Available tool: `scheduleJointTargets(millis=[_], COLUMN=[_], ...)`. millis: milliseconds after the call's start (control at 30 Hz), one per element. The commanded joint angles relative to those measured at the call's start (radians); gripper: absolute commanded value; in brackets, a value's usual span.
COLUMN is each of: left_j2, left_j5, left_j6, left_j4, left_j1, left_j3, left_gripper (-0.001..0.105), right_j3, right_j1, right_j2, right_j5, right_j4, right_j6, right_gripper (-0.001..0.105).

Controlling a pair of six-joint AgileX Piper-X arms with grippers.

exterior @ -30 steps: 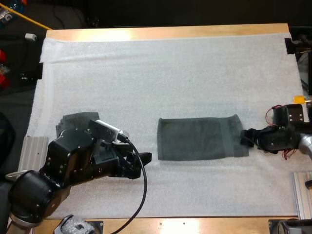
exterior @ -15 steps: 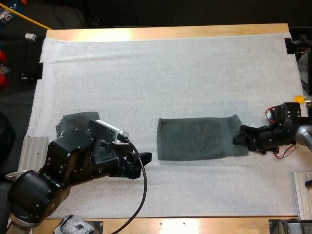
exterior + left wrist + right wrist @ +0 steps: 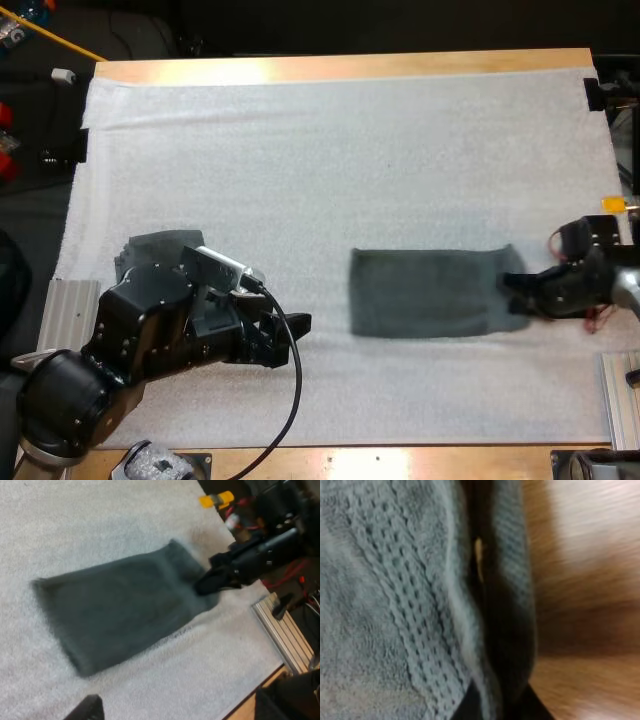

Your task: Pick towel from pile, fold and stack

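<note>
Noted towel flat on the surface right of centre, right end pinched in clenched right gripper, left gripper released well apart; judged folding underway, next needing that end carried leftward.

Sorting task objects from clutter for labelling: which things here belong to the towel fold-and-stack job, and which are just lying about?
Job:
folded towel, pinched at its end by the right gripper
crumpled towel behind the left arm
left gripper, open, holding nothing

Lying about:
left metal rail beside the white mat
right metal rail
</note>
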Motion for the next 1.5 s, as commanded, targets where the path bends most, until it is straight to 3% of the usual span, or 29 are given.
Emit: scheduleJointTargets(millis=[0,133,367,500,633,733,933,1100,1200,1267,1333,1400,1467], left_j2=[-0.001,-0.001,-0.001,-0.001,-0.001,-0.001,-0.001,-0.001,-0.001,-0.001,-0.001,-0.001,-0.001], left_j5=[0.007,0.007,0.021,0.025,0.085,0.097,0.111,0.111,0.111,0.111,0.111,0.111,0.111], left_j6=[-0.016,-0.016,-0.016,-0.016,-0.016,-0.016,-0.016,-0.016,-0.016,-0.016,-0.016,-0.016,-0.016], left_j4=[0.001,0.001,0.018,0.024,0.024,0.024,0.024,0.024,0.024,0.024,0.024,0.024,0.024], left_j1=[0.001,0.001,0.001,0.001,0.001,0.001,0.001,0.001,0.001,0.001,0.001,0.001,0.001], left_j3=[0.004,0.021,0.069,0.085,0.085,0.085,0.085,0.085,0.085,0.085,0.085,0.085,0.085], left_gripper=[0.060,0.060,0.060,0.060,0.060,0.060,0.060,0.060,0.060,0.060,0.060,0.060,0.060], right_j3=[-0.019,-0.076,-0.098,-0.098,-0.098,-0.098,-0.098,-0.098,-0.098,-0.098,-0.098,-0.098,-0.098], right_j1=[-0.001,-0.001,0.081,0.226,0.365,0.429,0.492,0.513,0.513,0.513,0.513,0.513,0.515], right_j2=[-0.034,-0.118,-0.167,-0.167,-0.158,-0.122,-0.015,0.055,0.087,0.097,0.098,0.098,0.098], right_j5=[0.125,0.303,0.286,0.286,0.285,0.202,0.136,0.068,0.064,0.045,-0.007,-0.060,-0.096], right_j4=[0.040,0.153,0.216,0.189,0.088,0.005,-0.098,-0.137,-0.138,-0.149,-0.179,-0.199,-0.212], right_j6=[-0.024,-0.078,-0.045,0.039,0.162,0.284,0.442,0.467,0.518,0.518,0.518,0.518,0.516], right_gripper=[0.000,0.000,0.000,0.000,0.000,0.000,0.000,0.000,0.013,0.031,0.060,0.075,0.076])
